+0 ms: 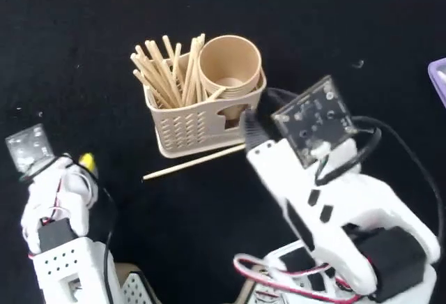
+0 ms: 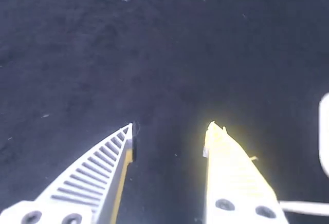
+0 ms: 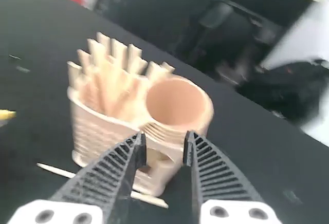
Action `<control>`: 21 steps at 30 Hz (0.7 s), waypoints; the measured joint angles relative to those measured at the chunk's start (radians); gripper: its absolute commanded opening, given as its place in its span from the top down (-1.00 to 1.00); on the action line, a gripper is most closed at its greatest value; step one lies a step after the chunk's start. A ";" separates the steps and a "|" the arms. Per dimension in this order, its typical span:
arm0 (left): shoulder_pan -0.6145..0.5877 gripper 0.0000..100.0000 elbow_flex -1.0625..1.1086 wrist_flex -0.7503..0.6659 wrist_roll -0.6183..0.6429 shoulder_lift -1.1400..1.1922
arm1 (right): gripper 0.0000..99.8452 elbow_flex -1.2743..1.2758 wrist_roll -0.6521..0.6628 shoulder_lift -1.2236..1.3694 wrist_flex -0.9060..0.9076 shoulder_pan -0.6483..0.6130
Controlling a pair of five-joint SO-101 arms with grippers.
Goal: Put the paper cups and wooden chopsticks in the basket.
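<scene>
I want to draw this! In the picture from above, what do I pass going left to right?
left arm → wooden chopsticks standing in the basket → paper cups → right arm

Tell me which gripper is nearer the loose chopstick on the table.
Left. The left gripper is low, near the loose chopstick's left end; the right gripper is high above the table, well short of it.

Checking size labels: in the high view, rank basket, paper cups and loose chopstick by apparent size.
1. basket
2. paper cups
3. loose chopstick: nearly as long as the basket, but by far the thinnest.
</scene>
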 measured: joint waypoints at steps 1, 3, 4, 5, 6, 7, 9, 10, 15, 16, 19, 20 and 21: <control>0.012 0.54 0.000 0.012 -0.014 0.002 | 0.74 0.028 0.015 0.000 0.003 0.051; 0.028 0.54 -0.005 0.043 -0.055 0.002 | 0.74 0.106 0.029 0.009 0.003 0.146; 0.038 0.54 -0.017 0.060 -0.084 0.002 | 0.74 0.155 0.034 0.014 0.003 0.192; 0.054 0.54 -0.029 0.080 -0.115 0.000 | 0.74 0.207 0.035 0.015 0.003 0.236; 0.075 0.54 -0.037 0.098 -0.147 0.000 | 0.74 0.256 0.037 0.015 0.003 0.278; 0.104 0.54 -0.040 0.118 -0.178 0.000 | 0.74 0.308 0.037 0.015 0.002 0.313; 0.175 0.54 -0.044 0.153 -0.242 0.000 | 0.74 0.404 0.037 0.015 -0.026 0.368; 0.218 0.54 -0.049 0.172 -0.275 0.000 | 0.74 0.450 0.037 0.014 -0.043 0.391; 0.413 0.54 -0.049 0.218 -0.381 0.002 | 0.74 0.667 0.034 0.014 -0.173 0.425; 0.430 0.54 -0.051 0.218 -0.385 0.009 | 0.74 0.707 0.034 0.014 -0.204 0.423; 0.446 0.54 -0.089 0.218 -0.390 0.075 | 0.74 0.822 0.025 0.014 -0.296 0.422; 0.451 0.54 -0.106 0.218 -0.390 0.114 | 0.74 0.856 0.003 0.014 -0.328 0.422; 0.451 0.54 -0.123 0.212 -0.390 0.157 | 0.74 0.890 -0.021 0.014 -0.361 0.422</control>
